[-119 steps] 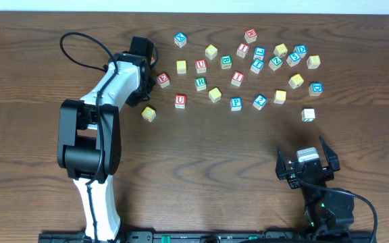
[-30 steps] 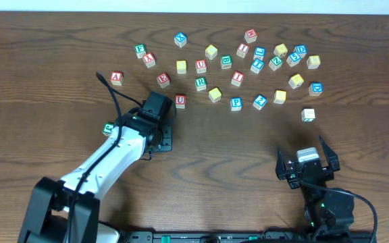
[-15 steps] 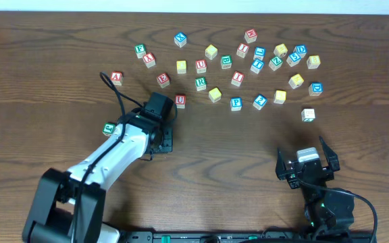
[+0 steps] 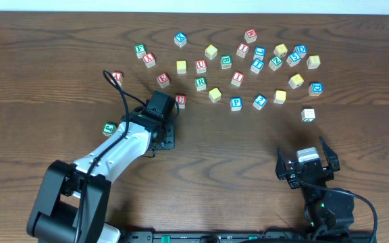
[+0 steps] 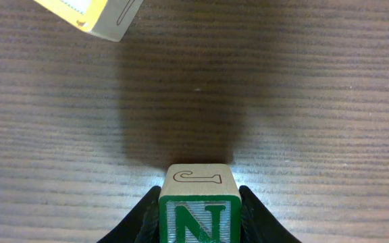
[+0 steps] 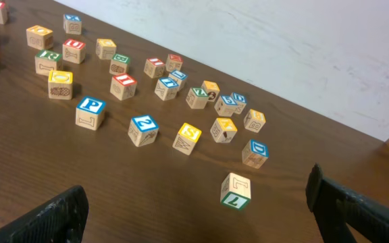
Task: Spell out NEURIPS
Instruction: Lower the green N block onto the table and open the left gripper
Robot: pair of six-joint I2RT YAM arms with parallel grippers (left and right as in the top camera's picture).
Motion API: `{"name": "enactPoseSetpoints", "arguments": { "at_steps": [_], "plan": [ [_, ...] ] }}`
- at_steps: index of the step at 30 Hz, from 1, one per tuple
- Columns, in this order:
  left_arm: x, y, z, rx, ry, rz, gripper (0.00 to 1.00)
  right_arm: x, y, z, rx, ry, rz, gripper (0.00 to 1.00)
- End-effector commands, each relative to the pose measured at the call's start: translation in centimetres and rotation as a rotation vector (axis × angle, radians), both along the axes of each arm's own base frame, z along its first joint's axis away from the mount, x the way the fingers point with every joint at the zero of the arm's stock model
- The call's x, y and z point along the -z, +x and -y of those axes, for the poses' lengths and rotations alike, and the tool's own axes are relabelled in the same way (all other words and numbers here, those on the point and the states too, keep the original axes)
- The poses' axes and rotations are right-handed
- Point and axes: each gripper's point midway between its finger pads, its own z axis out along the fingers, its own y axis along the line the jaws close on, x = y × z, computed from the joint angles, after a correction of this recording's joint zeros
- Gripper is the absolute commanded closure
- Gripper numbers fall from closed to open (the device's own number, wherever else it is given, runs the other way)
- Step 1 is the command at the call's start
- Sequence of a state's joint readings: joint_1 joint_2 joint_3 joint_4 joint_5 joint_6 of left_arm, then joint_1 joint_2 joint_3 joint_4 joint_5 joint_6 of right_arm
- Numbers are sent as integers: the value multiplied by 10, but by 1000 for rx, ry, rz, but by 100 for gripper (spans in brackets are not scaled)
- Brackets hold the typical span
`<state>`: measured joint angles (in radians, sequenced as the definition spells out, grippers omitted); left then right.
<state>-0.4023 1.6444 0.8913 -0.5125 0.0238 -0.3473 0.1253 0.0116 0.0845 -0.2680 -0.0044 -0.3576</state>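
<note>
- Since four seconds ago my left arm point(image 4: 113, 152) has drawn back from the far-left cubes. It now bends over open wood, its head just beside the red U cube point(image 4: 179, 100).
- Over the last second the arm has only crept slightly toward that U.
- My left gripper point(image 5: 199, 216) pinches the green N cube point(image 5: 198, 202) between its two black fingers, with the N facing my wrist camera.
- I cannot tell whether the N cube rests on the table point(image 4: 235, 155) or hangs just above it.
- A yellow cube point(image 5: 90, 17) shows its corner at the top left of the left wrist view, well apart from the N.
- The other letters lie scattered toward the far edge: the red E cube point(image 4: 163, 79), the green R cube point(image 4: 200, 83), the red I cube point(image 4: 238, 77), the blue P cube point(image 4: 236, 103) and the yellow S cube point(image 4: 280, 96).
- My right gripper point(image 4: 307, 158) sits near the front right, in the same place as before. Its fingers are spread wide and nothing is between them.
</note>
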Motion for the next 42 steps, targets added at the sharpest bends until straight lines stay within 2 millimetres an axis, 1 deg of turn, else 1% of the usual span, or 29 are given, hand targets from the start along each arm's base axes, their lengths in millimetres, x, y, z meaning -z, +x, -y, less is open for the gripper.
{"name": "enactPoseSetpoints", "arguments": {
  "at_steps": [1, 13, 33, 42],
  "plan": [
    [5, -2, -2, -9, 10, -7, 90, 0, 0, 3, 14, 13, 0, 1],
    [2, 9, 3, -9, -10, 39, 90, 0, 0, 3, 14, 13, 0, 1],
    [0, 16, 6, 29, -13, 69, 90, 0, 0, 3, 14, 13, 0, 1],
    [6, 18, 7, 39, -7, 61, 90, 0, 0, 3, 14, 13, 0, 1]
  ]
}}
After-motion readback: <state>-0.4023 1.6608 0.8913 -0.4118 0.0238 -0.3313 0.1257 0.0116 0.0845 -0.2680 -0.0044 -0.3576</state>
